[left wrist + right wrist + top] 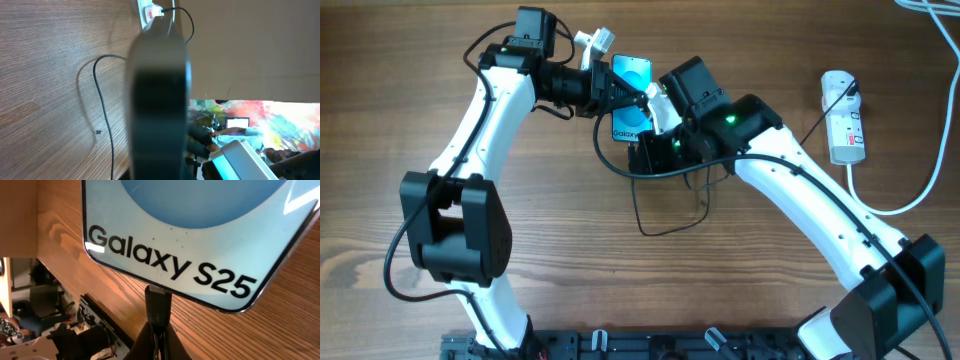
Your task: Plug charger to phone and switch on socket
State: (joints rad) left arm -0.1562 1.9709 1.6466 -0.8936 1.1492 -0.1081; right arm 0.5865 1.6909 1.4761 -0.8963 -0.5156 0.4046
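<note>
On a wooden tabletop [720, 295], the left end effector [605, 88] reaches in from 9 o'clock to the edge of a phone [632, 95]; whether it grips cannot be told. The phone sits near 12 o'clock, its blue screen lit and reading "Galaxy S25". At the phone's 6 o'clock edge, the right end effector [158, 340] is pinched closed on the black charger [158, 302], whose tip meets the phone. The cable loops toward 6 o'clock. The white socket [844, 120] lies well apart at 3 o'clock.
</note>
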